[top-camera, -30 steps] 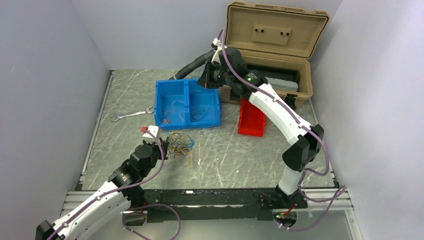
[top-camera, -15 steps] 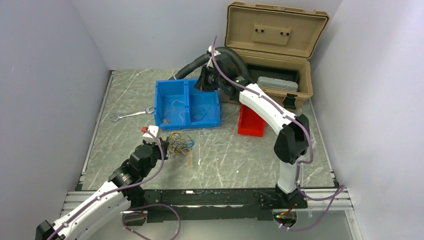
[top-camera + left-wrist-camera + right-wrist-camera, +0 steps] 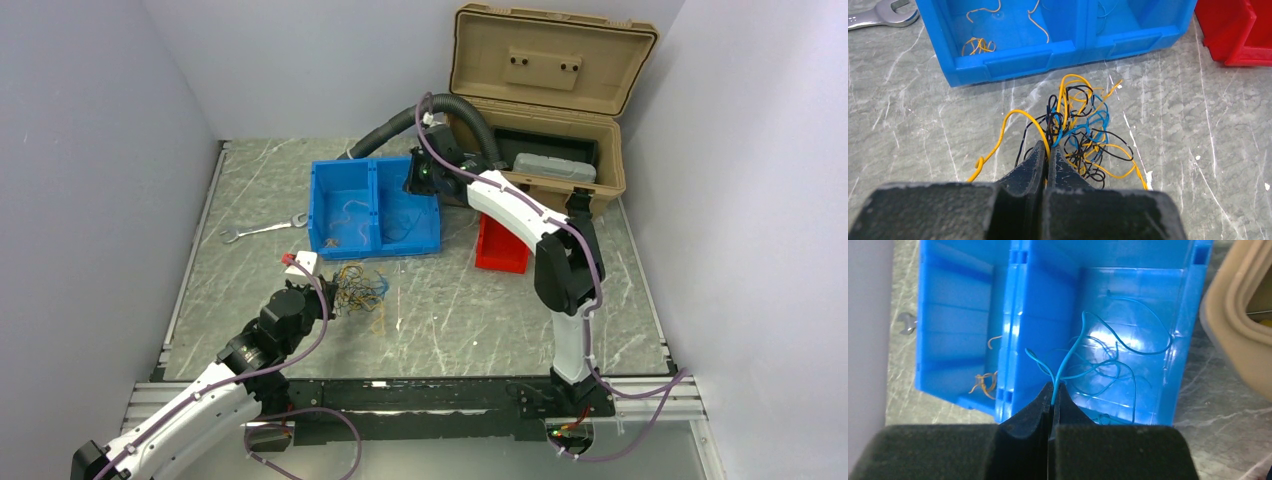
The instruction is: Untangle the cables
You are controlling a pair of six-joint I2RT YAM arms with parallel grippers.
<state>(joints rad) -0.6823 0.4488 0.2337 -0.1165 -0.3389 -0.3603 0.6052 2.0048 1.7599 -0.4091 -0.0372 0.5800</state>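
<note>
Holding: left gripper (image 3: 1046,149) jaws pressed together on yellow wire (image 3: 1013,116) at near edge of tangle (image 3: 1083,135). Tangle of yellow, blue and black wires lies on table (image 3: 450,310), just in front of blue bin (image 3: 1018,62). Right gripper (image 3: 1052,390) clamped on blue wire (image 3: 1064,365) above bin's right compartment; more blue wires (image 3: 1140,351) lie inside. Left compartment holds yellow pieces (image 3: 983,384). Wrench (image 3: 262,230) left of bin; red bin (image 3: 500,245) right.

Tangled cables (image 3: 1078,132) before divided bin (image 3: 1023,62)
</note>
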